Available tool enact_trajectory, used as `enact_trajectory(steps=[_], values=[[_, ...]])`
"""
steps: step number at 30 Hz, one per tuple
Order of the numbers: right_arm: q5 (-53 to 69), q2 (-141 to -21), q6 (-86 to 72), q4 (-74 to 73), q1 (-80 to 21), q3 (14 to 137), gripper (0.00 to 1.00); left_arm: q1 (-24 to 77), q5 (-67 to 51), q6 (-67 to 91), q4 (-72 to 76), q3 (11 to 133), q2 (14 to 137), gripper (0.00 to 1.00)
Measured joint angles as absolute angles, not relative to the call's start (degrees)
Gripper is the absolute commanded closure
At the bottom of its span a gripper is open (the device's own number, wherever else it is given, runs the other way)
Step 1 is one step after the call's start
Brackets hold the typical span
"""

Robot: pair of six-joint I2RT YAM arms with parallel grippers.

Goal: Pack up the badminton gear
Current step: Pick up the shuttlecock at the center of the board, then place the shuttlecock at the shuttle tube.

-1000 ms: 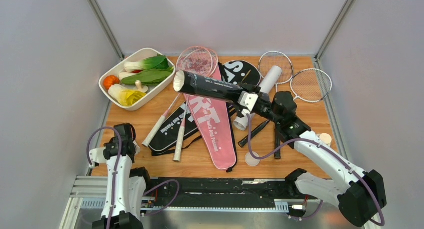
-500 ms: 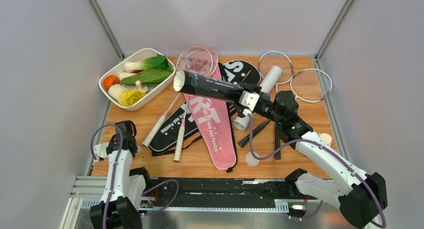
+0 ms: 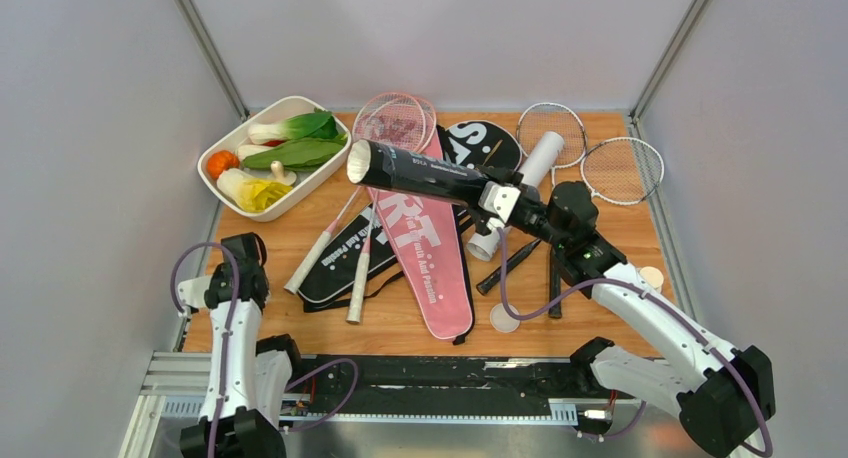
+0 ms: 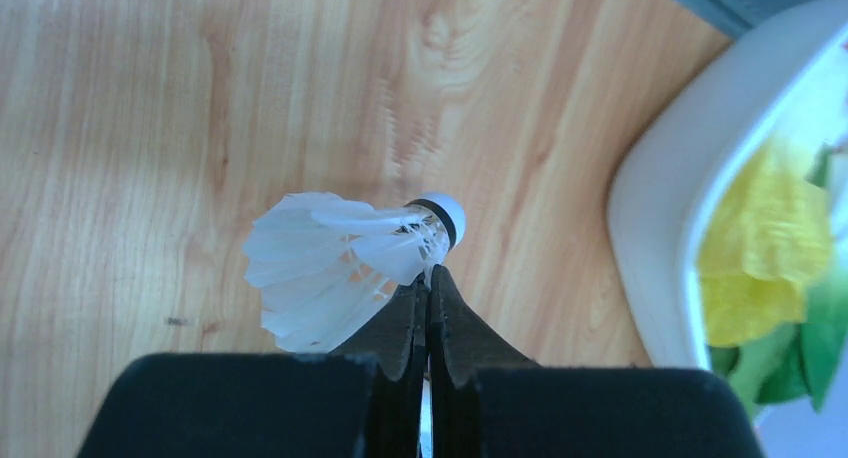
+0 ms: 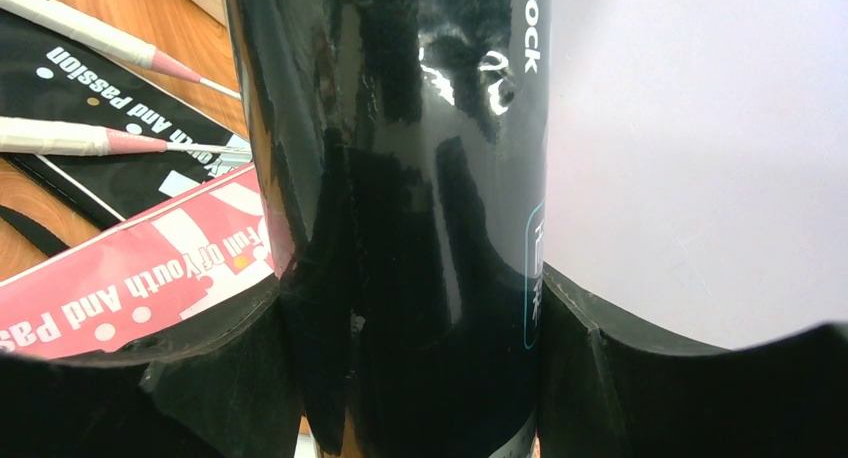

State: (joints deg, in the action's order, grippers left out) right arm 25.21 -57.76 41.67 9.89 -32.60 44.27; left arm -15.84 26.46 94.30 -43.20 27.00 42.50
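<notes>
Left gripper [image 4: 430, 278]: jaws pressed together, pinching 1 white shuttlecock [image 4: 320, 268] at feather stems, over bare wood table [image 4: 150, 128], near white dish [image 4: 650, 208].
Right gripper [image 3: 505, 203]: clamped around 1 black tube [image 3: 420, 173], held above pink cover [image 3: 425, 268], open end toward dish.

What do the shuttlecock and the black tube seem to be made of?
The shuttlecock: white feathers, matt, with visible quills and vanes; they may be real or synthetic. Its rounded head is smooth white with a black band. The black tube: glossy, with sharp reflections and printed lettering; coated card or plastic, I cannot tell which.
</notes>
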Motion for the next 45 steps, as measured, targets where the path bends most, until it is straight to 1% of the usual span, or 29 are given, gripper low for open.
enact_trajectory(steps=[7,12,15,17,19,20,23,26,28,31,33,37,45], values=[[25.21,-56.21,41.58,9.87,-32.6,41.87,0.86,-15.86,28.45,90.45,-51.07,42.59,41.56,1.0],[24.69,-56.23,42.19,9.91,-32.6,40.84,0.87,-15.86,26.35,83.22,-50.61,49.5,41.95,1.0],[24.56,-56.25,43.35,9.93,-32.6,39.66,0.88,-15.9,20.47,73.78,-43.81,50.46,41.95,1.0],[24.49,-56.27,44.05,9.74,-32.6,38.89,0.89,-15.9,13.96,66.87,-38.0,50.54,41.95,1.0],[24.05,-56.27,45.01,9.52,-32.6,38.06,0.88,-15.9,4.84,60.01,-31.83,51.16,42.59,1.0],[23.66,-56.27,45.56,9.47,-32.6,37.69,0.88,-15.9,3.57,59.11,-30.98,51.33,42.7,1.0],[22.31,-56.27,47.11,9.3,-32.58,36.75,0.89,-15.94,-7.81,54.26,-27.11,54.35,45.01,1.0],[21.21,-56.29,48.66,8.91,-32.23,36.32,0.89,-15.46,-19.35,50.15,-25.63,59.88,49.56,1.0],[20.8,-56.34,50.06,8.71,-31.33,36.32,0.89,-13.61,-24.75,46.33,-26.94,64.58,53.47,1.0],[20.18,-56.88,51.94,8.05,-30.11,36.32,0.89,-10.09,-29.43,40.82,-31.16,71.22,57.32,1.0],[19.99,-57.63,53.08,7.18,-29.63,36.32,0.89,-8.64,-33.06,38.24,-32.53,73.28,57.41,1.0],[20.16,-59.13,54.92,5.48,-29.34,36.34,0.89,-7.84,-40.23,36.38,-33.06,73.56,54.98,1.0],[20.62,-60.18,56.95,4.89,-29.34,36.86,0.89,-3.42,-45.06,33.26,-36.03,73.82,54.06,1.0]])
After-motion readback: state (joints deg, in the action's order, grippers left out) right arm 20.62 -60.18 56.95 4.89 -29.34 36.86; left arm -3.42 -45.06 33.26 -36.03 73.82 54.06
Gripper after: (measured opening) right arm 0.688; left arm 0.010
